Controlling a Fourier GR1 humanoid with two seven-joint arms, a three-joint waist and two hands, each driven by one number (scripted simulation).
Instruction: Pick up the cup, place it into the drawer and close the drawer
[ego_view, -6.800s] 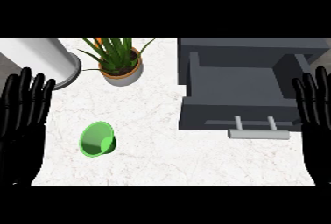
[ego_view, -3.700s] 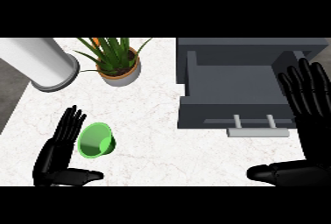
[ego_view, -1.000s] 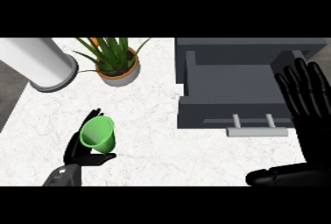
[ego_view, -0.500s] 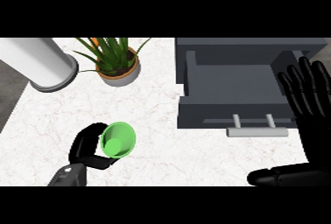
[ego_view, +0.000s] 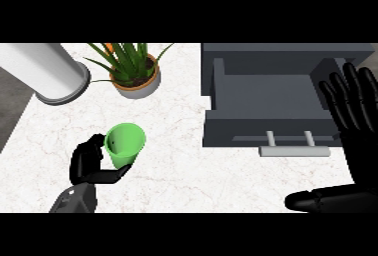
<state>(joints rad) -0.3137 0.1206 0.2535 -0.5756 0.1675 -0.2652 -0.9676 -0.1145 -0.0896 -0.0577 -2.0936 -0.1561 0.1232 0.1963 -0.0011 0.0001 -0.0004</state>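
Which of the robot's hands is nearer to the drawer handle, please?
The right. The right hand is open at the drawer's right side, just right of the handle. The left hand is far to the handle's left, curled round the cup.

A home kitchen, by the look of it: a white marble table (ego_view: 184, 165) underfoot of everything, a dark grey drawer (ego_view: 269, 107) standing open with its pale bar handle (ego_view: 294, 150), a potted plant (ego_view: 133, 72) and a white cylinder (ego_view: 44, 72) behind.
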